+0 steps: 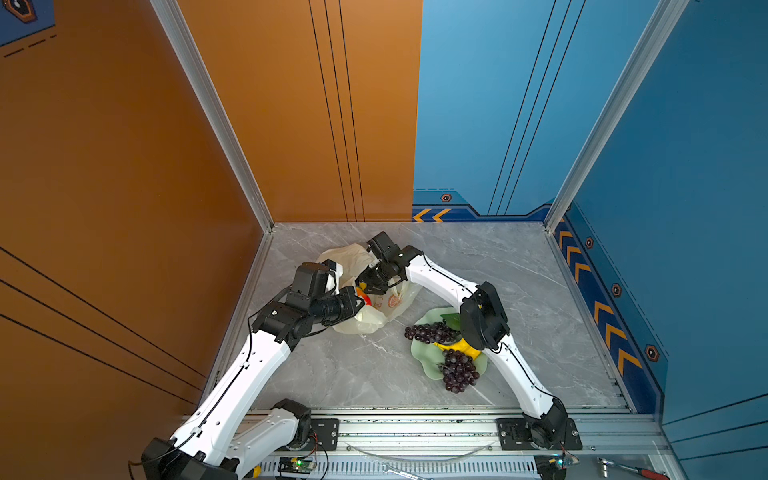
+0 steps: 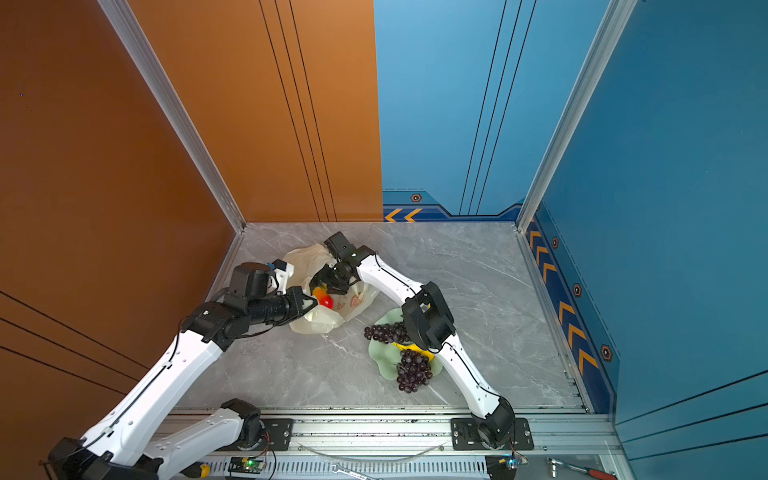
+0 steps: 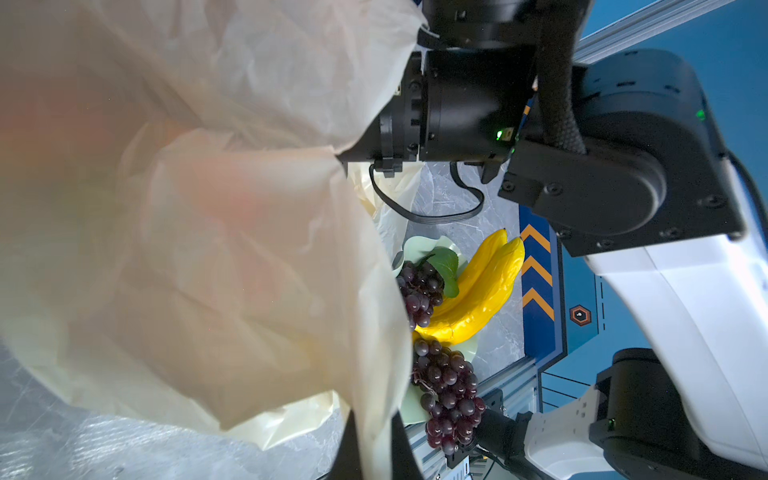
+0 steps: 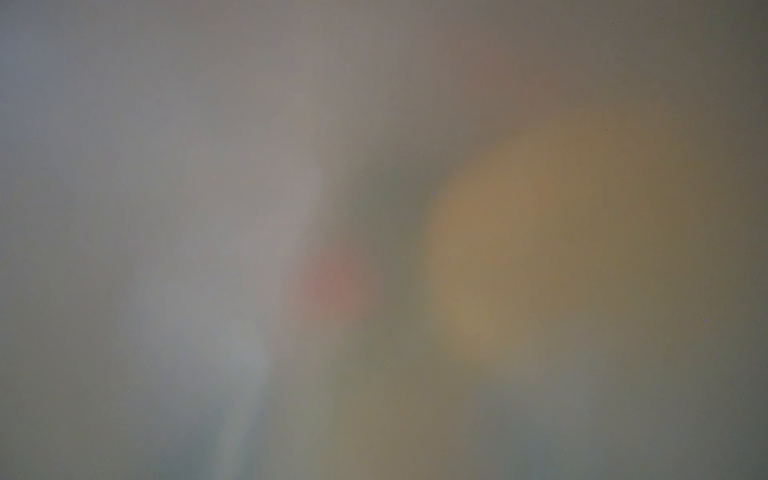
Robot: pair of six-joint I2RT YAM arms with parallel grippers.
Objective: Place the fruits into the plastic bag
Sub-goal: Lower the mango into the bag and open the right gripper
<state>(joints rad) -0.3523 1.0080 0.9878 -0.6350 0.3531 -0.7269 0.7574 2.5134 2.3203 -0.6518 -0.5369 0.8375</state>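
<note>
Because the thin, crinkly cream-white plastic bag (image 1: 365, 322) would otherwise slump flat, the left gripper (image 1: 360, 301) is clamped tight on a fold of its rim, lifting the film so the mouth gapes toward the other arm. The bag lies toward the back left of the grey marble tabletop (image 1: 353, 374). Inside the mouth sits a glossy red-orange toy fruit (image 2: 325, 301). The right gripper (image 1: 369, 287) hangs over that opening, right beside the fruit, and its jaws look parted, but I cannot tell whether they are still moving or grip anything, since its wrist view is fogged by plastic. Near the bag, on the right, the pale green wavy-edged dish (image 1: 419, 357) carries a dark purple grape bunch (image 1: 430, 332) over its left rim, a second grape bunch (image 1: 459, 370) spilling over its near rim, and yellow toy bananas (image 1: 462, 348) between them, all yet to be bagged.
</note>
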